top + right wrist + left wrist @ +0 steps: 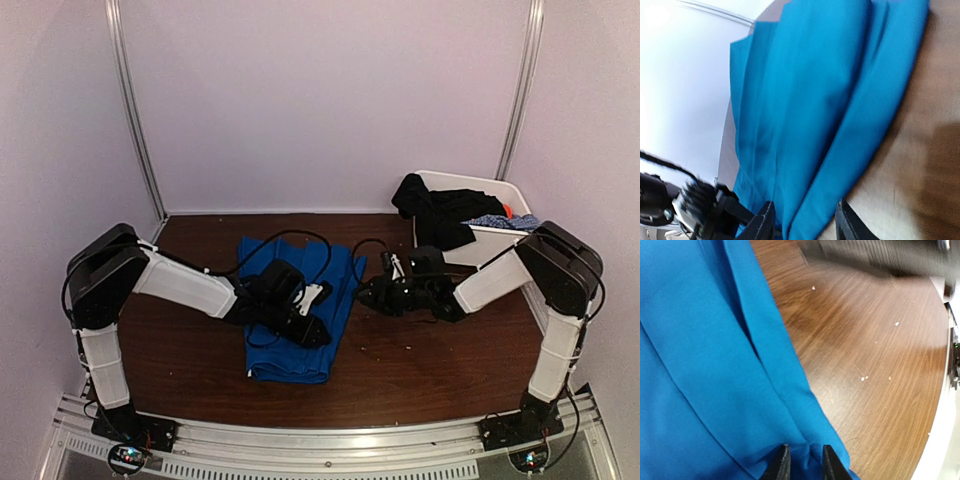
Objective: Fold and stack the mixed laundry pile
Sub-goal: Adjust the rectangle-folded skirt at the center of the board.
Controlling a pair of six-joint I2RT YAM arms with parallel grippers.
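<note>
The bright royal-blue garment (295, 305) lies folded lengthwise into a long strip on the brown table. My left gripper (320, 336) rests low on its near right part. In the left wrist view the fingers (801, 462) stand a little apart, open, with a small ridge of the blue cloth (715, 365) between them. My right gripper (363, 293) is at the strip's right edge. It is part open, straddling the folded edge of the blue cloth (815, 90). The black garment (435, 212), a speckled piece (495, 220) and a bit of orange-red (508, 210) sit in the tub.
A white plastic tub (500, 186) stands at the back right, with the black garment hanging over its left rim. White crumbs dot the wood (864, 378) right of the blue cloth. The table's front edge (935, 440) is close to the left gripper.
</note>
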